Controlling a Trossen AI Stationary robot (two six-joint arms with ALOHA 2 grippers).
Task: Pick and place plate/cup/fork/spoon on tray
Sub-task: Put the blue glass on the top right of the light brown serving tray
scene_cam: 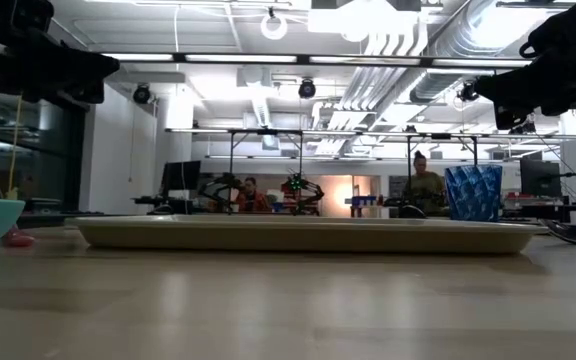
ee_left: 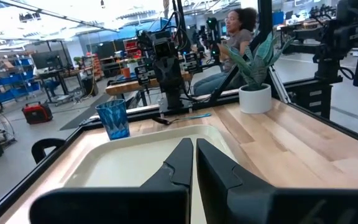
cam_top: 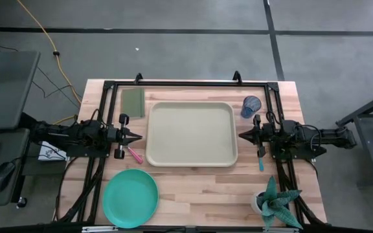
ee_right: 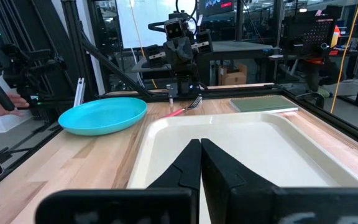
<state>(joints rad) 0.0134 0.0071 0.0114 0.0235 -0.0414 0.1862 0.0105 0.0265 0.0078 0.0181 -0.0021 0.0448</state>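
Note:
The beige tray point(cam_top: 191, 134) lies in the table's middle with nothing on it. The teal plate point(cam_top: 130, 197) lies flat at the near left. The blue cup point(cam_top: 251, 105) stands upright by the tray's far right corner. The pink-handled fork point(cam_top: 135, 154) lies at the tray's left, just under my left gripper. The blue-handled spoon point(cam_top: 261, 160) lies at the tray's right, under my right arm. My left gripper point(cam_top: 139, 135) hovers shut at the tray's left edge. My right gripper point(cam_top: 241, 135) hovers shut at its right edge. Both are empty.
An olive-green flat rectangle point(cam_top: 133, 102) lies at the far left. A potted plant point(cam_top: 275, 204) stands at the near right corner. A black frame point(cam_top: 186, 84) runs around the work area. People sit in the room beyond the table point(scene_cam: 426, 190).

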